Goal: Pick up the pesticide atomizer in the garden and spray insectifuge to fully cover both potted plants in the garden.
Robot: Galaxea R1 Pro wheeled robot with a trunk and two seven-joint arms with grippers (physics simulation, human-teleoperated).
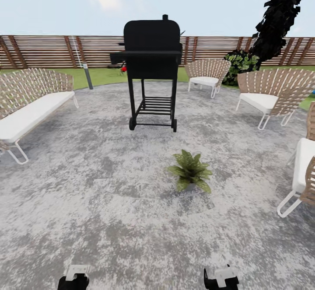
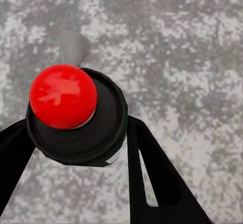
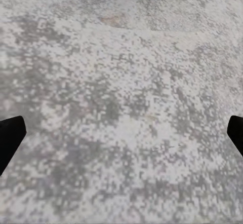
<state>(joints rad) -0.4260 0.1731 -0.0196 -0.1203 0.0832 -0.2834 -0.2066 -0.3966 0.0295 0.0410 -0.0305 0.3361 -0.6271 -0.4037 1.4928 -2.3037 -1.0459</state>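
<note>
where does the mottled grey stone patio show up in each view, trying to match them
Head view: the round mottled grey stone patio fills the lower half, under the black grill and low leafy potted plant.
Left wrist view: backdrop behind the left gripper, shut on a dark bottle with a red dome top.
Right wrist view: backdrop past the open right gripper.
Shared landmark: its blotchy grey-white mottling.

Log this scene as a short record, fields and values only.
setting: stone patio, wooden fence behind
potted plant: one on the patio ahead, nearer than the black grill
seating: wicker chairs to both sides
left gripper: fingers either side of the pesticide atomizer, a dark bottle with a red top, apparently gripped
right gripper: open, nothing between its fingers, above the patio
</note>
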